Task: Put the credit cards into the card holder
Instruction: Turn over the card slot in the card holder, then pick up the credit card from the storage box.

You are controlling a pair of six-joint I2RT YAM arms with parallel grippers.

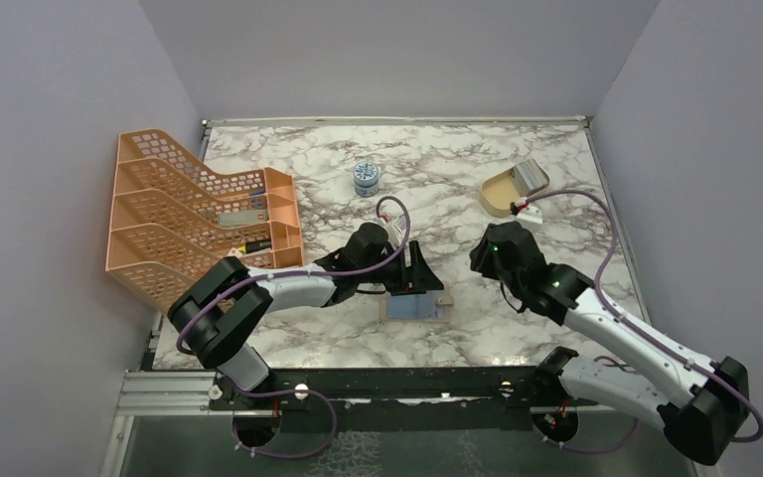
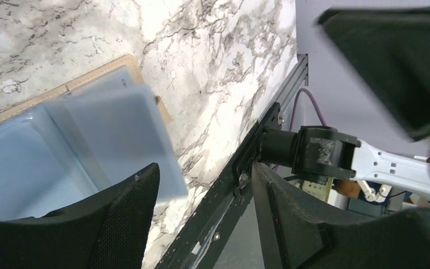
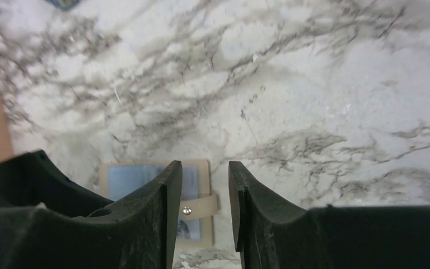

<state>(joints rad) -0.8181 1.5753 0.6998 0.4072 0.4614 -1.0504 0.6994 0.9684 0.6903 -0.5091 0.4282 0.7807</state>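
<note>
**0 cards at the pocket, 2 arms closing on the holder**

Start wide. The marble table (image 1: 457, 149) is your stage, and the orange tray (image 1: 189, 214) along its left side has no part in this job, so leave it be.

Both of your arms lean in toward the near edge. The left gripper (image 2: 206, 179) sits right over the card holder (image 1: 415, 307). The holder lies opened flat close to the front edge with its pale blue pockets up, which is why you work it from above.

The left jaws stand apart. A pale blue page of the holder tilts up against 1 finger only, and bare marble shows between its edge and the other finger. I read that as let go, not clamped. My guess is the page is being turned, with no card in yet.

The right gripper (image 3: 203, 168) hovers to the right of the holder, looking down at it. Its jaws are narrowly parted with nothing between them. It looks well placed to pin the snap tab (image 3: 201, 207) side if the holder slides.

Back on the right, the beige dish (image 1: 495, 197) carries the cards (image 1: 531, 176), well apart from the holder. Those look like your next pickup.

Mind that front edge: a hard push could carry the holder off it.
</note>
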